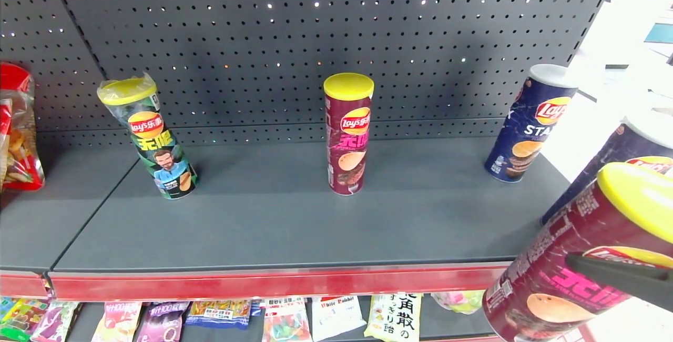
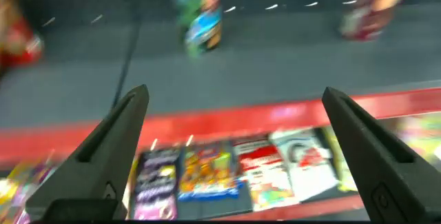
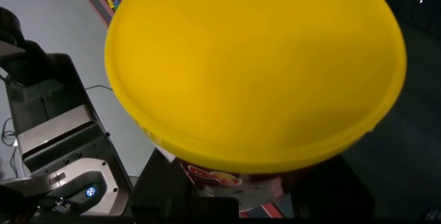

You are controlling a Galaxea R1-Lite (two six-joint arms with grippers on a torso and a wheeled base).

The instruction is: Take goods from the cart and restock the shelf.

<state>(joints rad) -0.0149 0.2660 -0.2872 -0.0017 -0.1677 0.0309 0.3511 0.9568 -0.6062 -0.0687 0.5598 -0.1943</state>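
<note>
On the grey shelf (image 1: 273,226) stand a green chip can (image 1: 150,139) at the left, a maroon chip can (image 1: 347,137) in the middle and a blue chip can (image 1: 528,123) at the right. My right gripper (image 1: 604,271) is shut on a second maroon can with a yellow lid (image 1: 573,258), held tilted off the shelf's front right corner. From the right wrist, that can's yellow lid (image 3: 255,65) sits close above the gripper (image 3: 241,193). My left gripper (image 2: 234,120) is open and holds nothing, facing the shelf's red front edge (image 2: 227,124), with the green can (image 2: 200,10) beyond it.
Another blue can with a white lid (image 1: 625,152) stands just behind the held can. A red snack bag (image 1: 16,131) sits at the shelf's far left. Snack packets (image 1: 286,318) lie on the lower shelf. A pegboard back wall (image 1: 315,42) closes the shelf.
</note>
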